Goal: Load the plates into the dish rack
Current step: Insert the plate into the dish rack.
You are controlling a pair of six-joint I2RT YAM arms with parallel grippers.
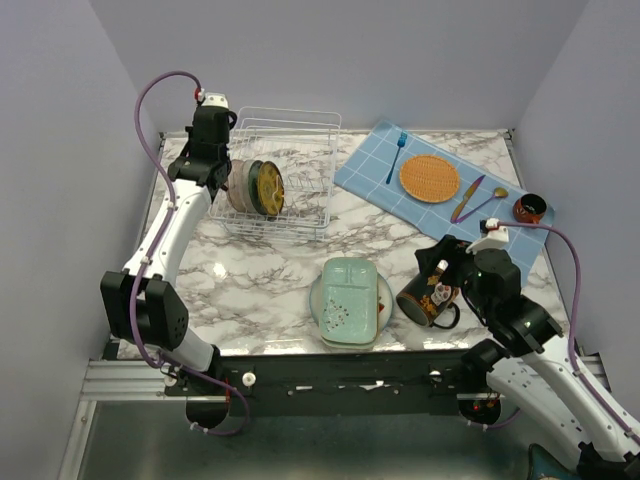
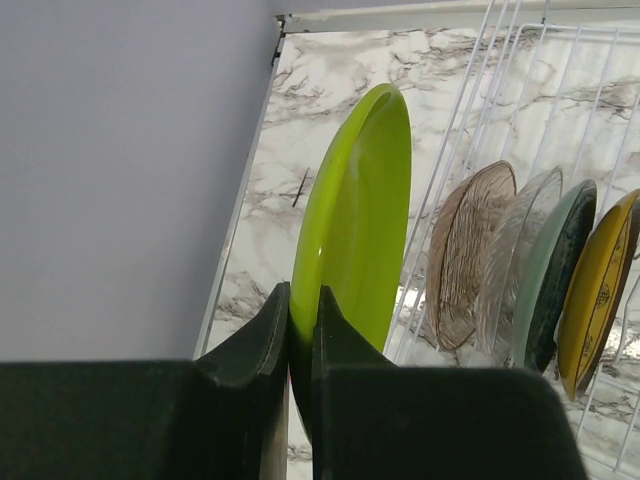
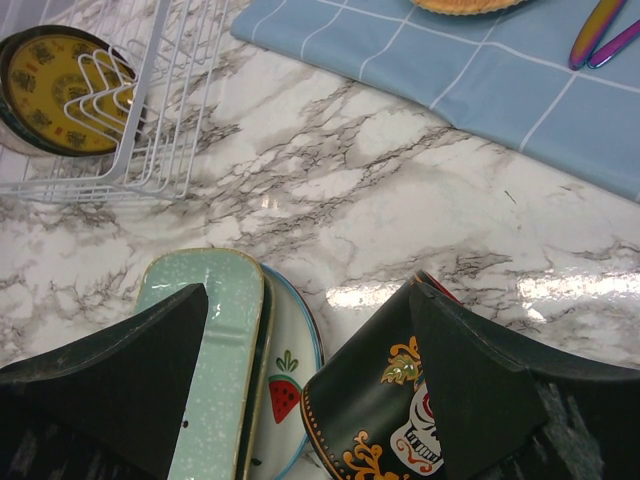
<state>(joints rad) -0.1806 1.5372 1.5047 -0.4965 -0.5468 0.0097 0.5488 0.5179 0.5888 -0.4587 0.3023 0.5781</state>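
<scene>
Pinching the lime plate (image 2: 355,230) by its rim, the left gripper (image 2: 303,300) holds it upright just beside the rack (image 2: 470,110), whose wires could clip it and twist it from that slim hold; the right gripper (image 3: 308,290) gapes empty.

dish rack (image 1: 312,168): four plates (image 1: 264,188) upright | mint-green plate (image 1: 348,298) stacked on watermelon plate (image 3: 286,382)

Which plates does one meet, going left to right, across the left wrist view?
lime-green plate → brown ribbed plate → pale ribbed plate → teal plate → yellow patterned plate
</scene>
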